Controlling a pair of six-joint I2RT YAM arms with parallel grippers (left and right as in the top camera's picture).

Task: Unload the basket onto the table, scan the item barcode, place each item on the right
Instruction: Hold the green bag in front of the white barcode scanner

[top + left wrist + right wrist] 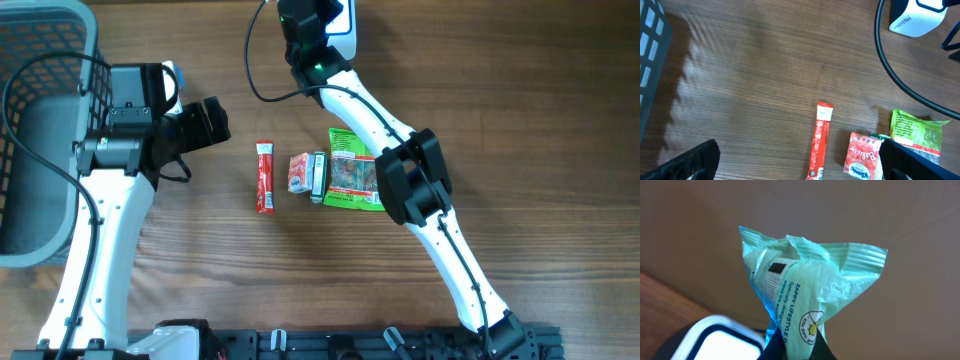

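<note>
Right end effector [795,352] is clamping teal wipes packet [810,280] above white scanner [715,340]. Left end effector [210,122] is hanging wide open near red sachet [264,177]; right arm [420,185] is overlapping green bag [350,170].

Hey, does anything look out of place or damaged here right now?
Only the mint-green plastic wipe sachet pinched in the right pincer: it is crumpled and folded over, with its black printed patch partly tucked into a crease. Nothing on the wooden table looks spilled.
</note>
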